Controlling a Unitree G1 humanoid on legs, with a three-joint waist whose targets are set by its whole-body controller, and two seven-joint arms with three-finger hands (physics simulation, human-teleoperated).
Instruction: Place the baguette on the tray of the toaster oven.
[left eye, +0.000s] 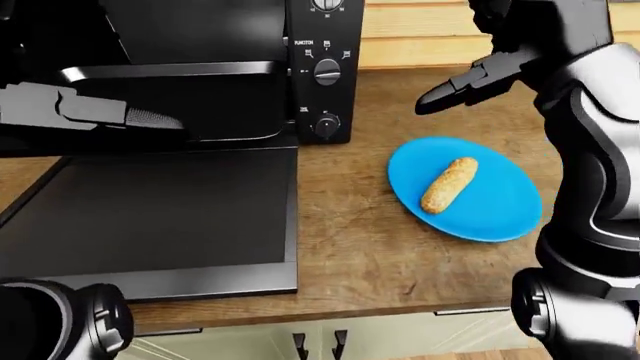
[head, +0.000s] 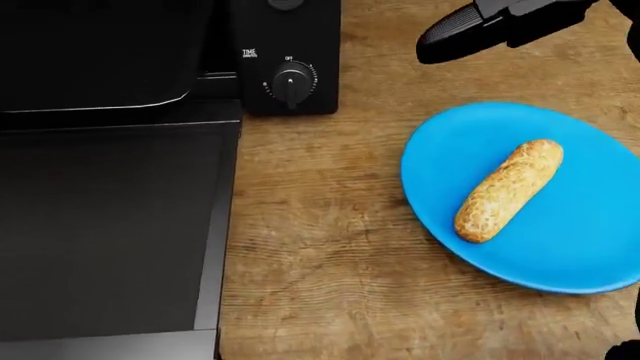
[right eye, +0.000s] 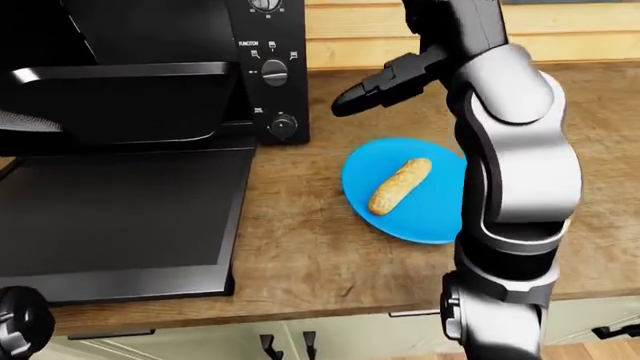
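- Left-eye view: the baguette (left eye: 448, 184) lies slantwise on a blue plate (left eye: 500, 214) on the wooden counter (left eye: 350, 247), to the right of the black toaster oven (left eye: 200, 67). The oven's door (left eye: 150, 217) is folded down flat toward the near edge, and the dark cavity behind it is open. The right hand (left eye: 470, 85) hangs above the far-left rim of the plate, its fingers (left eye: 440, 96) stretched out straight and holding nothing, clear of the bread. The left hand (left eye: 90, 112) reaches in from the left over the oven mouth; its fingers look extended and empty, though the dark oven behind makes this hard to judge.
- Head view: looking steeply down, the baguette lies near the middle of the plate, untouched, with only the right hand's dark fingertip at the top edge, on the far side of the plate. The oven's dial (head: 291, 82) sits just left of the plate's far side.
- Right-eye view: the right forearm (right eye: 515, 142) stands tall over the plate's right half, with the hand pointing left above the bread.
- Step in hand, as I judge it: the approach to the pick, with the grasp not yet made.
- Next move: lower the right hand onto the baguette, close the fingers across its width, then carry it left over the door to the tray, which I cannot make out inside the dark cavity.
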